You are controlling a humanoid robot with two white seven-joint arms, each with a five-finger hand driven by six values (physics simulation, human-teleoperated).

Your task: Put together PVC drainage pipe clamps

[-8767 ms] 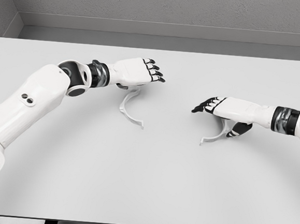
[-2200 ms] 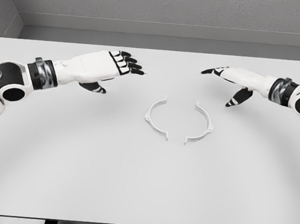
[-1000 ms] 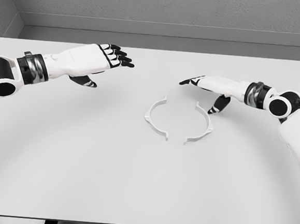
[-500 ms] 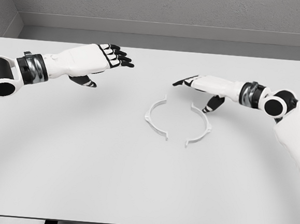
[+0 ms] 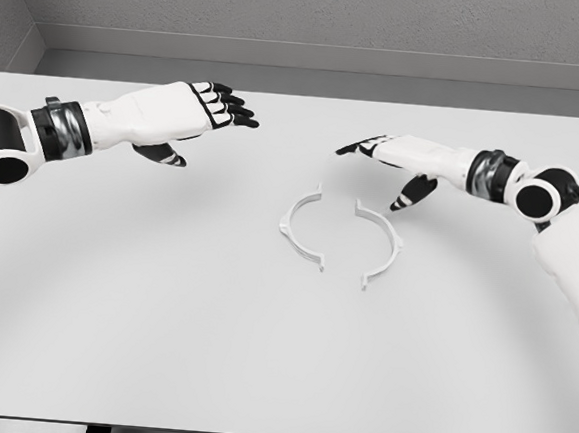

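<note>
Two white half-ring clamp pieces lie flat near the table's middle, curved sides outward. The left clamp half (image 5: 298, 228) and the right clamp half (image 5: 386, 242) face each other with a gap between their ends. My right hand (image 5: 390, 154) hovers just above and behind the right half, fingers spread, thumb pointing down toward it, holding nothing. My left hand (image 5: 192, 111) hangs open farther back on the left, well clear of both pieces.
The white table (image 5: 160, 327) spans the whole view, with its front edge at the bottom. A grey wall rises behind its far edge.
The right clamp half has slid left toward the left half and turned slightly. My right hand has shifted a little left and up. The left hand is still.
</note>
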